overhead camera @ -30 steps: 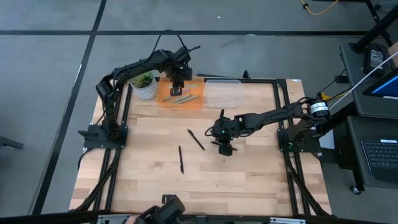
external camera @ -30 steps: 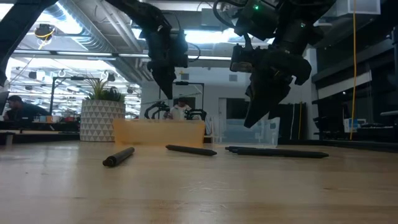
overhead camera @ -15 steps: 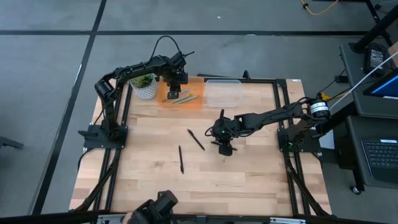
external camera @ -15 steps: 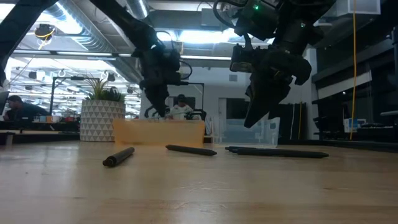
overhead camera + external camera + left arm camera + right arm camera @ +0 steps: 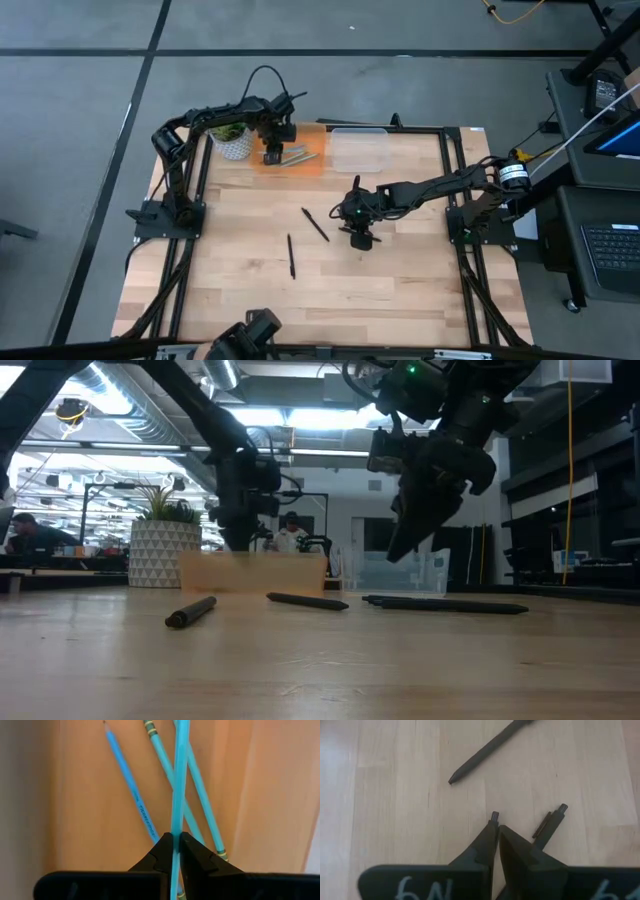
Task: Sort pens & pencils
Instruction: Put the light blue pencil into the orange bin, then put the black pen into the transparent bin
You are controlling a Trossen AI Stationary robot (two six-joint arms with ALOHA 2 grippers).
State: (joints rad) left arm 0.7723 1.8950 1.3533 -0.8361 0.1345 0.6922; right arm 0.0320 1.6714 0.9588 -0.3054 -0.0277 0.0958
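Note:
My left gripper [image 5: 272, 152] hangs over the orange tray [image 5: 312, 166] at the table's far side, shut on a light blue pencil [image 5: 177, 780]. Three more light blue pencils [image 5: 132, 790] lie flat on the tray floor. My right gripper [image 5: 362, 240] hovers above the middle of the table, shut on nothing, over a black pen of which only one end shows. Another black pen [image 5: 551, 824] lies on the wood beside its fingers. Two more pens [image 5: 315, 224] [image 5: 291, 255] lie to the left of it. My left gripper pinches the pencil's shaft [image 5: 175, 832] between its two fingers, from above, pointing steeply down. The pencil runs on past the fingertips, above the pencils in the tray. Whether it touches the tray cannot be told. My right gripper holds nothing; the black pen lies on the table below it, and one end [image 5: 494, 815] shows just past the fingertips. The fingers slant down from the table's right side and hide the rest of the pen. The fingertips [image 5: 393, 553] stand clear of the table.
A clear plastic container [image 5: 358, 150] stands right of the orange tray. A white patterned plant pot [image 5: 234, 142] stands left of it. Black frame rails run along the table's left and right sides. Bare wood lies toward the near edge.
My left gripper has come down toward the orange tray with the blue pencil, shifting a little toward the table's left edge, and has stayed shut on it.

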